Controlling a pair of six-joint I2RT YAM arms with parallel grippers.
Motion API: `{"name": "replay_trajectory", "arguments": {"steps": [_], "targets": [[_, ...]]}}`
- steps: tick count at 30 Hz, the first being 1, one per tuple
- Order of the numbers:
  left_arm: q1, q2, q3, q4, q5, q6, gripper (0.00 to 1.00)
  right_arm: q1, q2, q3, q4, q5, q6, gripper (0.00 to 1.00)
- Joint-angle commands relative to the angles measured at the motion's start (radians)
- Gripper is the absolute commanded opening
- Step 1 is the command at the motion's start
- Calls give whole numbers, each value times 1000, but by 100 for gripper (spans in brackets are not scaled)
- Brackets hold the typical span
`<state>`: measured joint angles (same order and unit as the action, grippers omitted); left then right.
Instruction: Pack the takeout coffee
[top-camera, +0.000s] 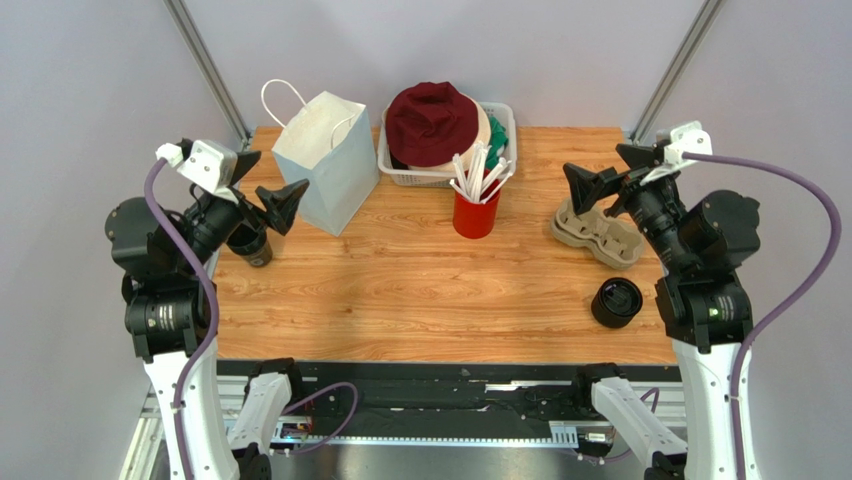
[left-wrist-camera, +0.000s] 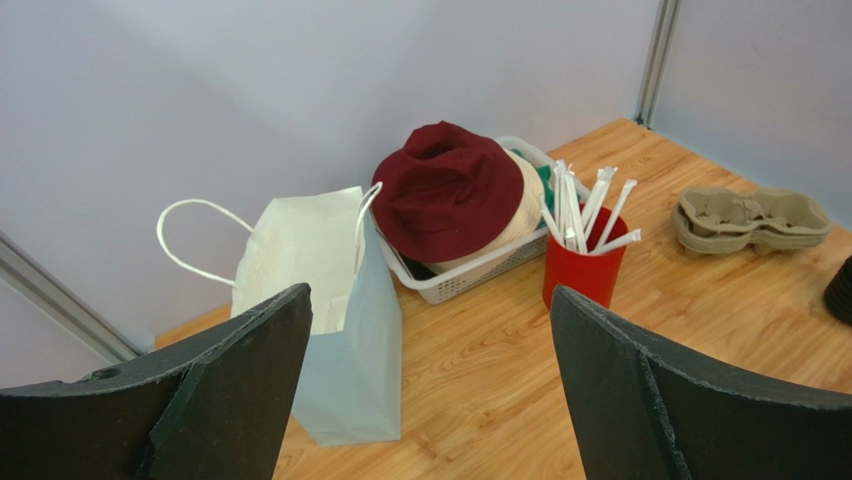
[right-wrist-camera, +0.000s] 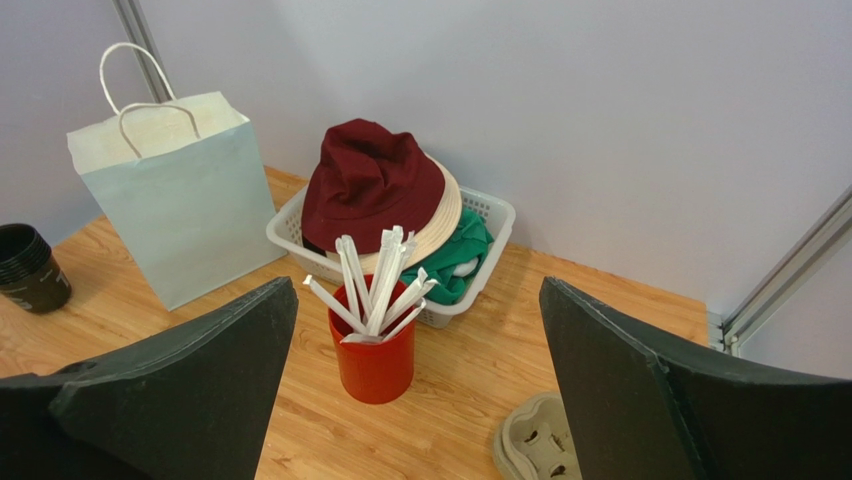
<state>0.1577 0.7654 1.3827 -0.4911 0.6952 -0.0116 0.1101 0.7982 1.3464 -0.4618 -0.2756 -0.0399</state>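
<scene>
Standing upright and lidded near the front right corner of the surface (top-camera: 420, 290), the takeout coffee (top-camera: 616, 302) is close to the right edge and well apart from both hands. A broad stretch of wood runs along the front edge and up the middle, while the back edge is crowded. The left hand (top-camera: 274, 176) hovers near the left edge, fingers spread wide and holding nothing, with a stack of black lidless cups (top-camera: 252, 247) below it. The right hand (top-camera: 592, 160) hangs near the right edge, equally wide and empty, close to a stack of cardboard carriers (top-camera: 597, 232). One paper bag (top-camera: 325, 165) stands at the back left corner. One white basket (right-wrist-camera: 492, 212) at the back edge holds two hats, maroon (top-camera: 432, 120) over beige (right-wrist-camera: 437, 228), and a green cloth (right-wrist-camera: 462, 255). One red cup (top-camera: 476, 218) of wrapped straws (top-camera: 478, 170) stands just before the basket.
</scene>
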Motion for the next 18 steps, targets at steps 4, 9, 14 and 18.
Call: {"name": "replay_trajectory", "arguments": {"steps": [4, 9, 14, 18], "targets": [[-9, 158, 67, -20, -17, 156, 98, 11, 12, -61, 43, -23, -69, 99], [-69, 288, 64, -37, -65, 231, 97, 33, 2, -108, 57, -11, -77, 99], [-133, 377, 52, 2, -91, 233, 96, 66, 22, -168, 109, 16, -65, 99], [-153, 379, 13, 45, -97, 203, 96, 79, 67, -187, 133, 26, -45, 99]]}}
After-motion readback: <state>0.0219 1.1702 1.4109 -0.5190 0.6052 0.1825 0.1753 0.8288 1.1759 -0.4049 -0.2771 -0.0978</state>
